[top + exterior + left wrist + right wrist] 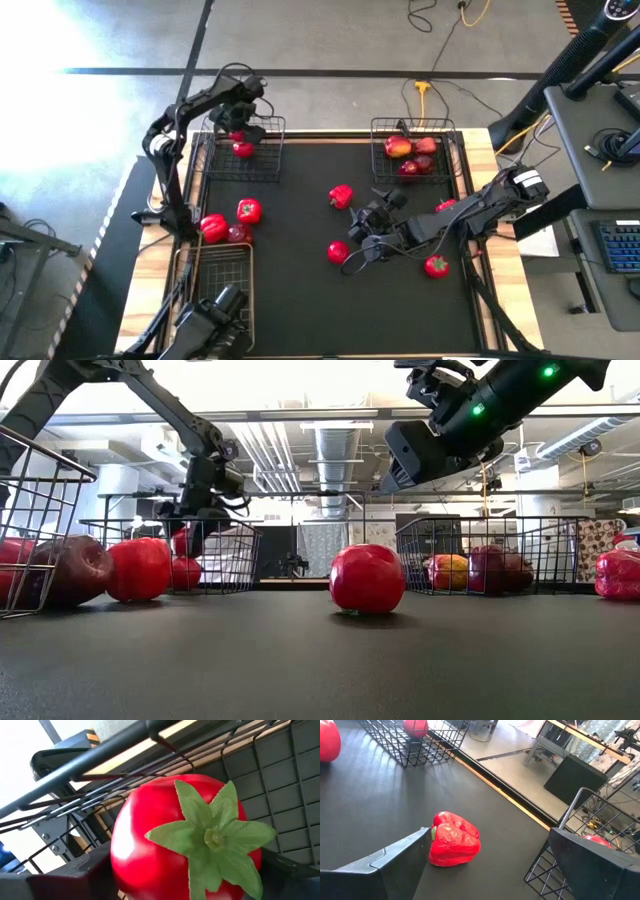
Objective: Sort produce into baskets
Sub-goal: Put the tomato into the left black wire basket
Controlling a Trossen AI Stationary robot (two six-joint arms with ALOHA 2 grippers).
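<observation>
My left gripper [238, 128] reaches into the far-left wire basket [262, 165] and is shut on a red tomato with a green top [150, 845]. Another red item [244, 150] lies on that basket's floor. My right gripper [368, 228] hangs open and empty above the middle of the mat. A lumpy red pepper [454, 840] lies on the mat just ahead of its fingers, which stand apart from it. The far-right basket [450, 165] holds several apples [400, 148]. The longer basket [222, 285] stands at the near left. My left gripper pinches the tomato by its two opposite sides [120, 865] between its two fingers [70, 877]. The green top faces the wrist camera. The tomato hangs inside the far-left basket, above its floor [295, 785].
A pepper [248, 210], another red item [213, 228] and a dark apple [238, 235] lie against the long basket's far end. Two tomatoes [338, 252] [436, 266] and a pepper [446, 206] lie on the mat near my right arm.
</observation>
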